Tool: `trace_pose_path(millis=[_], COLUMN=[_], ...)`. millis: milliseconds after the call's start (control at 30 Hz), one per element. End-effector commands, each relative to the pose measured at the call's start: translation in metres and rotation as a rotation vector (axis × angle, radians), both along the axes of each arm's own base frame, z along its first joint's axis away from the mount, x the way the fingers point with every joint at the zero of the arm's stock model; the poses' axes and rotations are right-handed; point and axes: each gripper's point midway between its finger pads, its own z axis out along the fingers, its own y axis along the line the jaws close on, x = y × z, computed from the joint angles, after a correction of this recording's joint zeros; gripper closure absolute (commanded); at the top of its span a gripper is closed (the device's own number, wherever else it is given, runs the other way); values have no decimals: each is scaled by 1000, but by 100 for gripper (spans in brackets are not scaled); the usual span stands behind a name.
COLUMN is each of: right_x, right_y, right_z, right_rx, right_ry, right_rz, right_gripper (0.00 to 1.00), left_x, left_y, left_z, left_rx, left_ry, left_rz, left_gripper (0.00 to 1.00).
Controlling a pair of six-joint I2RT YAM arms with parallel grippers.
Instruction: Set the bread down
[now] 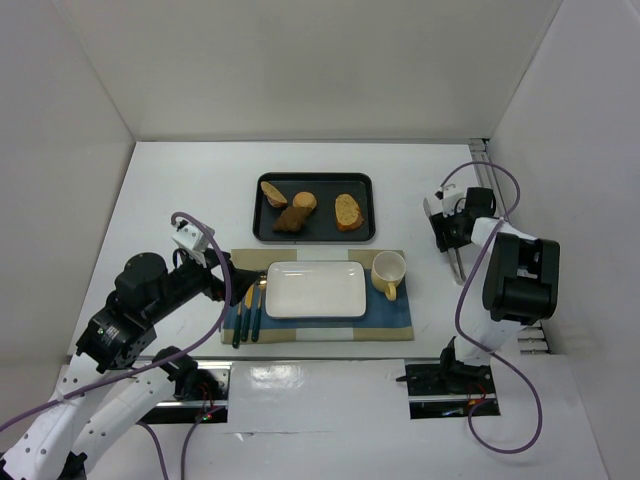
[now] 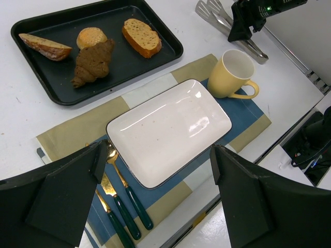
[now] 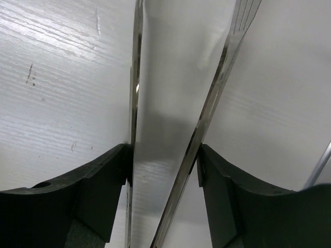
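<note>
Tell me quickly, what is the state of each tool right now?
Left tool: open, holding nothing.
Right tool: opening around the tongs.

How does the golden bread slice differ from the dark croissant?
The bread slice is golden and flat; the croissant is dark brown and lumpy. The slice lies apart from the others; the croissant touches the round roll. Both lie in the black tray.
</note>
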Motion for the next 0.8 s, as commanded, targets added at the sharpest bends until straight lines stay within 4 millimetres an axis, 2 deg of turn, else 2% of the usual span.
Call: trace_pose_path(millis=[0,33,67,300,767], right_x=[-68,-71,-71,-84,-89], right_y=[-14,-13,-13,-10,-5], right_z=[-50,-52,-52,-55,-46], right_rx=[-49,-47,-47,-28,-3], right_ry=[259,268,268,286,269], right_rz=[-14,-13,-13,-5,20], right_gripper=[35,21,18,17,14], left_x=[2,2,2,2,2], left_y=[-3,-3,-3,-3,-3], left_z=[11,11,11,11,11], left_rx=[-21,-21,-21,-21,-21], left_ry=[-44,-44,-44,-44,-44], left_rz=[-14,-14,-14,-14,-14], left_gripper=[0,0,0,0,0])
